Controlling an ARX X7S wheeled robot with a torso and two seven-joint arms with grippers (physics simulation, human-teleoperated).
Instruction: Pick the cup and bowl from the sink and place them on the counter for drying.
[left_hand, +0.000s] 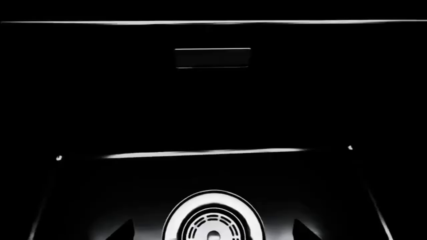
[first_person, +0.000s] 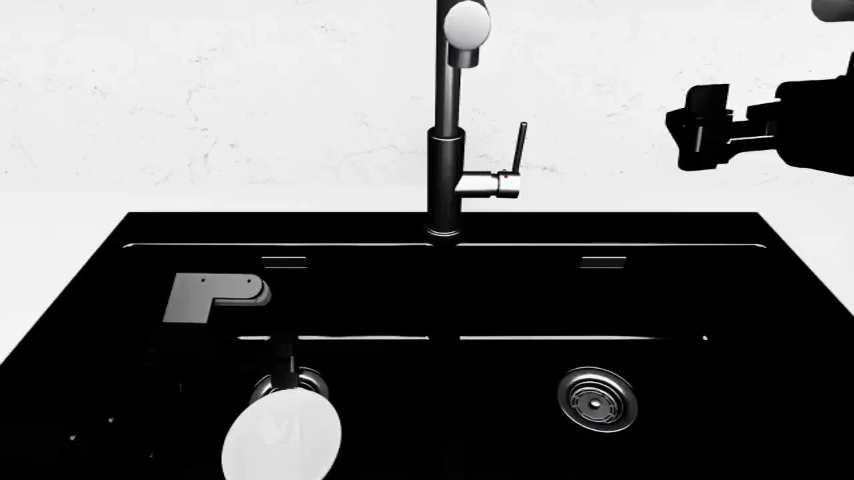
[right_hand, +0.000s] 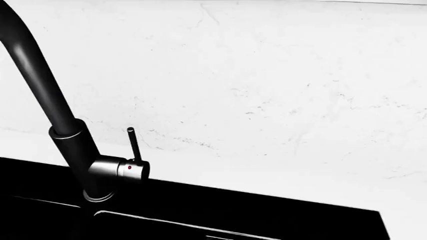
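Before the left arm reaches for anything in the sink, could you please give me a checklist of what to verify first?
1. Bowl located: ok. It sits in the left basin of the sink, partly covering the left drain.
2. Cup located: not ok. It shows in no view.
3. Left gripper open: ok. Its fingertips are apart over the drain, with nothing between them.
4. Left gripper lined up on the bowl: cannot tell. The left wrist view shows no bowl.
5. Right gripper out of the way: ok. It is raised to the right of the faucet; its jaw state is unclear.
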